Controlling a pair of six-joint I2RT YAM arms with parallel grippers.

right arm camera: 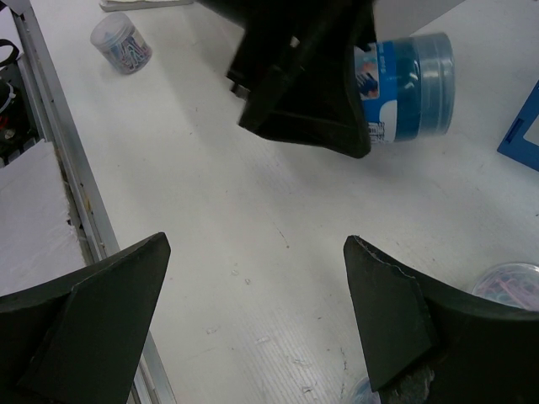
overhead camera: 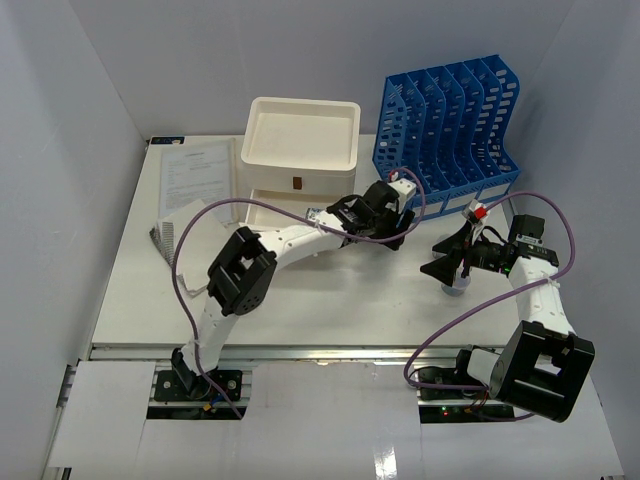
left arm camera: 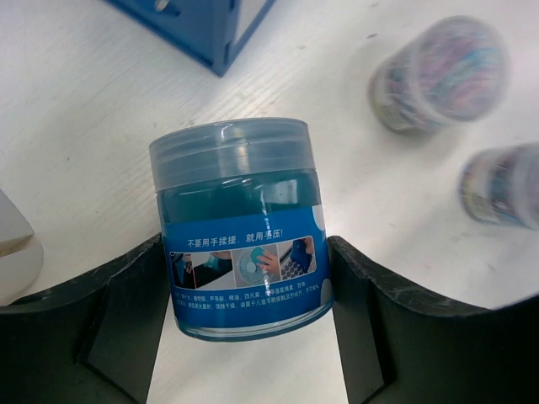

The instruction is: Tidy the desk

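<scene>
My left claw [left arm camera: 244,244]: both fingers clamped against the sides of a teal jar [left arm camera: 238,194] with a clear lid, close to the blue file rack [overhead camera: 445,125]. My right claw [right arm camera: 254,242]: fingers wide apart, holding nothing, over bare white tabletop [overhead camera: 330,300]. The tabletop spans the scene beneath both my arms, its metal rail [overhead camera: 300,350] along the near edge. A cream drawer box [overhead camera: 303,135] stands at the back.
</scene>
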